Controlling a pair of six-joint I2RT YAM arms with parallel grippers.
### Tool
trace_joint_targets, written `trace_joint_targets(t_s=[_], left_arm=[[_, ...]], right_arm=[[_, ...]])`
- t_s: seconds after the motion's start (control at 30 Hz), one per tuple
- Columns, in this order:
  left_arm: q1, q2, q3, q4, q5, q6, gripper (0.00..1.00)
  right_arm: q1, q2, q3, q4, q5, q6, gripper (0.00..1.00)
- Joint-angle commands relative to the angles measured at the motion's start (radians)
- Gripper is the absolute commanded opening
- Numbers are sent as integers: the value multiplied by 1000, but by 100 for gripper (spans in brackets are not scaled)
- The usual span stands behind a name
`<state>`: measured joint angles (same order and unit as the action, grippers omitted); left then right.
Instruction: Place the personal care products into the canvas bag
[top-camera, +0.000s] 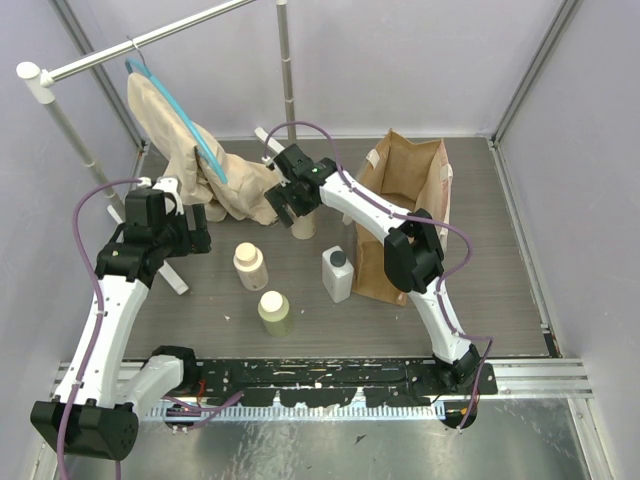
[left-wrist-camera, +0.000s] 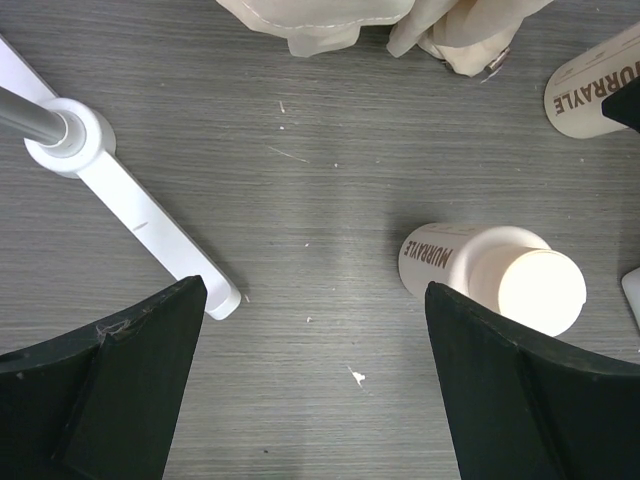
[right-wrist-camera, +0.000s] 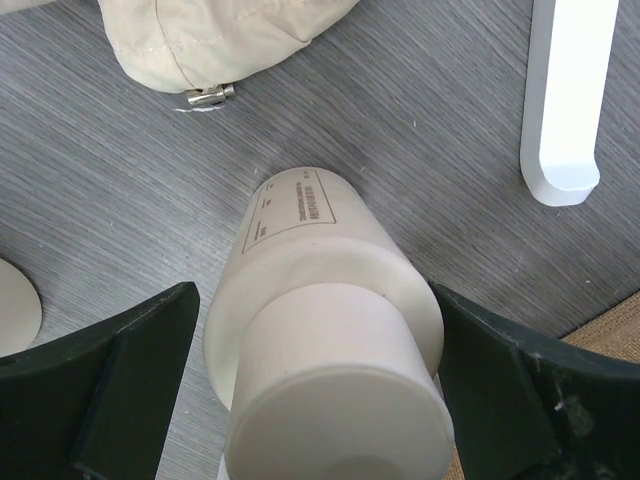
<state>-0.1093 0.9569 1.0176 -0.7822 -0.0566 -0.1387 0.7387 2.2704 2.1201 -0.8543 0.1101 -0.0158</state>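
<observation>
1. The right gripper (right-wrist-camera: 320, 400) stands wide open. Its two dark fingers (right-wrist-camera: 100, 400) sit on either side of a round cream bottle (right-wrist-camera: 320, 300), and I cannot tell whether they touch it. The bottle stands upright on the table (right-wrist-camera: 400, 130), wide cap up.
2. That bottle is in the middle of the table's far half, just left of the canvas bag (top-camera: 420, 170). The hem of a beige cloth (right-wrist-camera: 200, 35) and a white rack foot (right-wrist-camera: 560, 90) lie near it.
3. The left gripper (left-wrist-camera: 315, 400) is also spread wide and holds nothing. Only bare table shows between its fingers.
4. A second cream bottle (left-wrist-camera: 500, 280), lettered MURRAYLE, stands just beside the finger on the right of the left wrist view. It is left of the table's centre.
5. A yellowish bottle (top-camera: 275, 312) stands closer to the near edge. To its right, a white rectangular bottle (top-camera: 338, 273) with a dark round cap stands just beside the bag's near left corner.
6. The canvas bag is upright with its mouth open, right of centre and reaching toward the far edge. The right arm (top-camera: 410, 250) crosses in front of it. All four bottles are outside the bag.
7. The beige cloth hangs from a blue hanger (top-camera: 200, 145) on a rail (top-camera: 150, 40) over the far left corner.
</observation>
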Motion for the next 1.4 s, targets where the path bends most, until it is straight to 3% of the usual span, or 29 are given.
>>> trace_joint_targets(t_s=[0.0,0.23,0.47,0.53,0.7,0.83,1.37], left_arm=[[2,-3,-13,28,18,4,98],[2,5,-8,32,17,6,98],[2,8,-2,29,15,8,98],[2,7,-2,31,14,8,98],[2,7,-2,30,15,8,98],[2,8,-1,30,16,8,98],[2,7,-9,29,21,2,98]], right_arm=[[7,-51,-11,79,6,9,99],[6,-85,-85,155,30,13,97],[7,-89,-93,156,31,13,84],[7,-96,-98,155,33,12,72],[7,-111,-105,144,64,11,27],[7,-126,-82,111,99,19,2],[-12,-300,265,-2,100,51,0]])
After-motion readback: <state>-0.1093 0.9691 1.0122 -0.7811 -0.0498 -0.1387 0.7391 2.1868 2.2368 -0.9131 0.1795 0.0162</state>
